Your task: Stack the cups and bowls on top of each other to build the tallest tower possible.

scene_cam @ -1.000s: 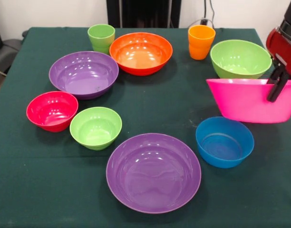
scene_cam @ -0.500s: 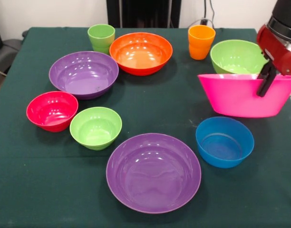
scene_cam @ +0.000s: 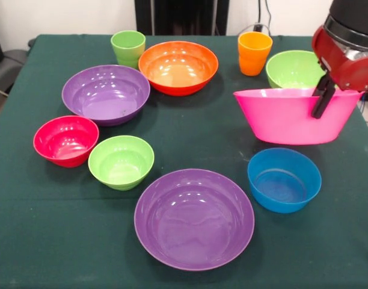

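End effector: the end effector (scene_cam: pixel 323 102) is closed on the rim of the pink bowl (scene_cam: pixel 286 117), one dark finger showing down the bowl's outer wall at the right.
Pink bowl: lifted, rim roughly level, in front of the large lime green bowl (scene_cam: pixel 292 69) and above the small blue bowl (scene_cam: pixel 284 179); its inside is hidden from this angle.
Near purple bowl: the near purple bowl (scene_cam: pixel 194 218) sits on the bench (scene_cam: pixel 190 144), empty.
Far purple bowl: the far purple bowl (scene_cam: pixel 106 94) is empty, just beside the large orange bowl (scene_cam: pixel 178 66), also empty.
Small bowls: the red bowl (scene_cam: pixel 66 140) and the small lime green bowl (scene_cam: pixel 121 161) touch side by side, both empty.
Cups: the light green cup (scene_cam: pixel 128 48) and the orange cup (scene_cam: pixel 254 52) stand upright at the far side, nothing visible inside.
Stacking: every bowl on the bench lies singly.
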